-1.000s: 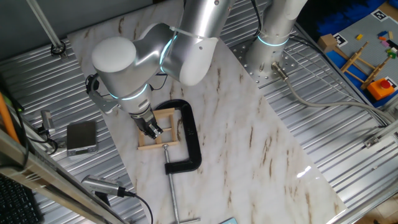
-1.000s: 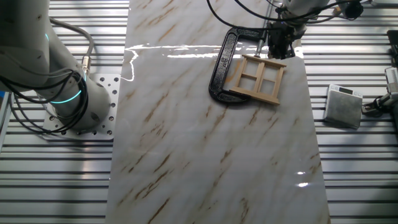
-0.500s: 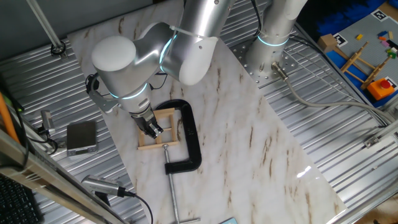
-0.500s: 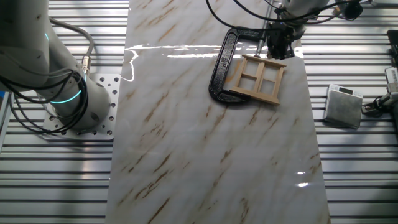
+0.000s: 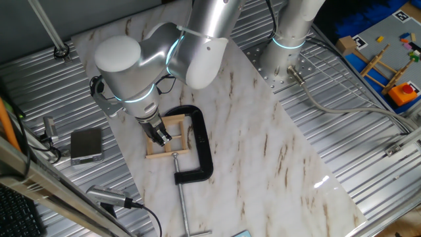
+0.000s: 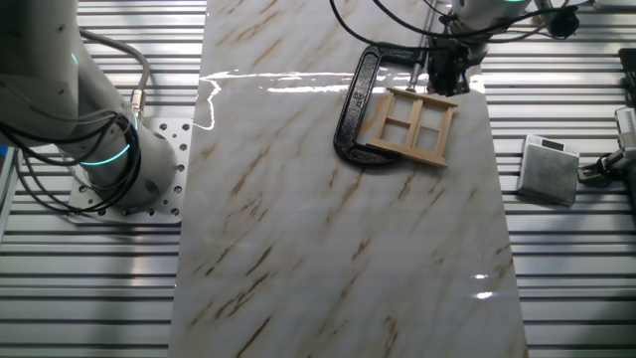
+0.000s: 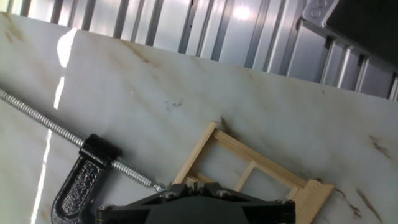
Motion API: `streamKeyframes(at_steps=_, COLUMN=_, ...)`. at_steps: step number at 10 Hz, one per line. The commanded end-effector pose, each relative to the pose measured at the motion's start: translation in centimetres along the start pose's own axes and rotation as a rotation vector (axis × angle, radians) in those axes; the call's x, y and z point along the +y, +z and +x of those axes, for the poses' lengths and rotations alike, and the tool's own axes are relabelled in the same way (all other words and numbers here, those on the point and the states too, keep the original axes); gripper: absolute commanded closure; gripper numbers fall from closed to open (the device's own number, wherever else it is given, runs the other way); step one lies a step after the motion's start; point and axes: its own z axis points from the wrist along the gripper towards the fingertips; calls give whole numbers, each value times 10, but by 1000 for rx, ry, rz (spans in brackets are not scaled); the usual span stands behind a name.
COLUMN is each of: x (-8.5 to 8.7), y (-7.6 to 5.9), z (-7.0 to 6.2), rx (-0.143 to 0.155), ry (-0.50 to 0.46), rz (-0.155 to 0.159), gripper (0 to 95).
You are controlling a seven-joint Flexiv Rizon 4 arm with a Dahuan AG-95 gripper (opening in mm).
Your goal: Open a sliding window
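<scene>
black C-clamp on marble board, small grey box on ribbed metal table

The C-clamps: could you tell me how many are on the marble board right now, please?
1. The black C-clamp lies on the marble board, its frame wrapped around one side of the sliding window, with its screw pressing the frame's edge beside the gripper. None appears hidden.

The arm bends down steeply, its claw pointing downward with the fingers close together at the tip
</scene>
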Motion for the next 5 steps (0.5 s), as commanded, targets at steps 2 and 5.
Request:
streamKeyframes(at_steps=2, x=-1, y=0, z=-1, rx=-6, ry=67, rz=9, gripper=950)
streamKeyframes(at_steps=5, x=-1, y=0, z=-1, rx=-10, ry=106, rz=13, gripper=950)
